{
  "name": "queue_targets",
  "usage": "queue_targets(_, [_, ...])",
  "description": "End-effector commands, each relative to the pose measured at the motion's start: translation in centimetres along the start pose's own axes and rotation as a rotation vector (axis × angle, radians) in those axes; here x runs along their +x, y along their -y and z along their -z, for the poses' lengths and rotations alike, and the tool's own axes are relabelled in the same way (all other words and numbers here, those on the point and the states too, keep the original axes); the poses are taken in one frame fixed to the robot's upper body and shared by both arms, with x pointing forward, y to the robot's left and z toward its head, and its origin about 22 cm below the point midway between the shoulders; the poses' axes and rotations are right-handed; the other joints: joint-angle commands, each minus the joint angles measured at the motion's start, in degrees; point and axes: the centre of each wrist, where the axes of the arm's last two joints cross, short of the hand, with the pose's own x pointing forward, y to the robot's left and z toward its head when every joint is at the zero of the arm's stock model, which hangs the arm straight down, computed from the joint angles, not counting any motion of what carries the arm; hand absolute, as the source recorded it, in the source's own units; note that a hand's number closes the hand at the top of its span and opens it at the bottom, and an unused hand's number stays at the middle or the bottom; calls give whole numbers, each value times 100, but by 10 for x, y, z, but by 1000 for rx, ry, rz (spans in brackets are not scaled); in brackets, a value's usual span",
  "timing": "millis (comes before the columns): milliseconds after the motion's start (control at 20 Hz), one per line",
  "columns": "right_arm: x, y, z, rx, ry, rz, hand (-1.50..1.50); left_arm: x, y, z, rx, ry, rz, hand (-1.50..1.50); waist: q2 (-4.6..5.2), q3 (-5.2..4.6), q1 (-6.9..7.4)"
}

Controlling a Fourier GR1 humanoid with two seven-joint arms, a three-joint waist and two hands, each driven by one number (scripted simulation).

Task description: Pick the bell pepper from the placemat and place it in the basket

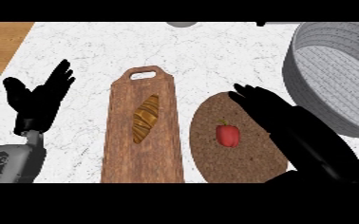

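A small red bell pepper (227, 135) with a green stem lies near the middle of a round brown placemat (214, 159). My right hand (280, 116) hovers over the placemat's right side, just right of the pepper, its fingers straight and pointing up-left; it holds nothing. The grey woven basket (308, 83) stands at the far right, partly cut off by the view's edge. At the left edge my left hand (38, 97) rests open, fingers up.
A long wooden cutting board (144, 156) with a handle hole lies left of the placemat, with a croissant (145, 118) on it. A grey object (182, 24) peeks in at the top edge. A wooden strip (13, 38) borders the marble counter at top left.
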Motion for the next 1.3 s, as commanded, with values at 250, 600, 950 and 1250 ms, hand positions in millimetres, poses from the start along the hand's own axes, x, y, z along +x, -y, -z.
queue_targets(250, [-37,-63,46,-74,29,127,-150,-9,-11,-9,-8,-17,1,0,-2,-4,37])
queue_targets(600, [-65,-102,65,58,-65,22,-150,-12,-10,3,-9,-15,-25,0,4,-5,25])
queue_targets(950, [-62,-103,70,92,-78,-11,-150,3,4,-1,2,0,-6,0,-7,-5,9])
queue_targets(1250, [-81,-94,58,92,-49,21,-150,-12,-11,-11,10,-13,4,0,-9,-6,9])
